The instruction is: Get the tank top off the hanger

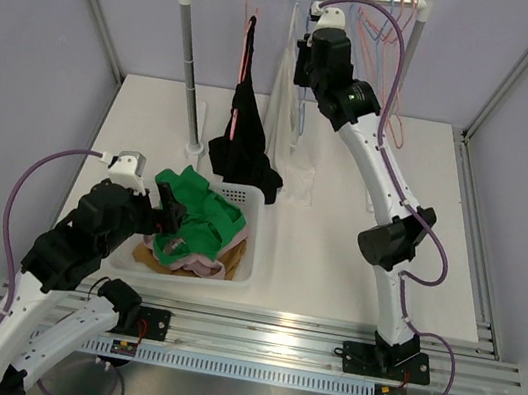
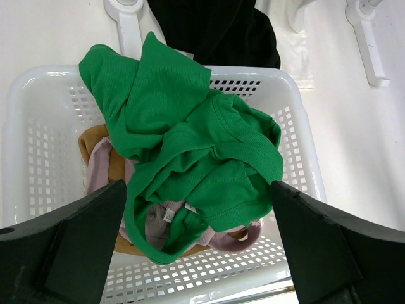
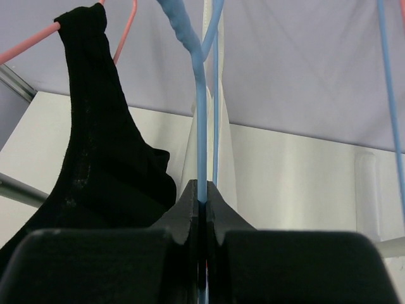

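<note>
Bright, even overhead light; soft shadow under basket [image 1: 258,237]. Glare on front rail [image 1: 271,338]. Table [image 2: 354,139] whites nearly clipped. Right gripper [image 3: 201,193] soft-focus, hanger [image 3: 200,152] sharp.

Basket, laundry [image 2: 44,164]: white perforated plastic, on a white table [image 2: 361,158].
Contents: green ribbed garment [image 2: 190,145], crumpled on top; tan garment [image 2: 95,142] and pink garment [image 2: 98,174] beneath it.
Beyond the far rim: black garment [image 2: 215,31]; white rack feet [image 2: 130,22].
Left gripper [image 2: 199,190]: black fingers [image 2: 76,240] spread wide above the basket, nothing between them.
</note>
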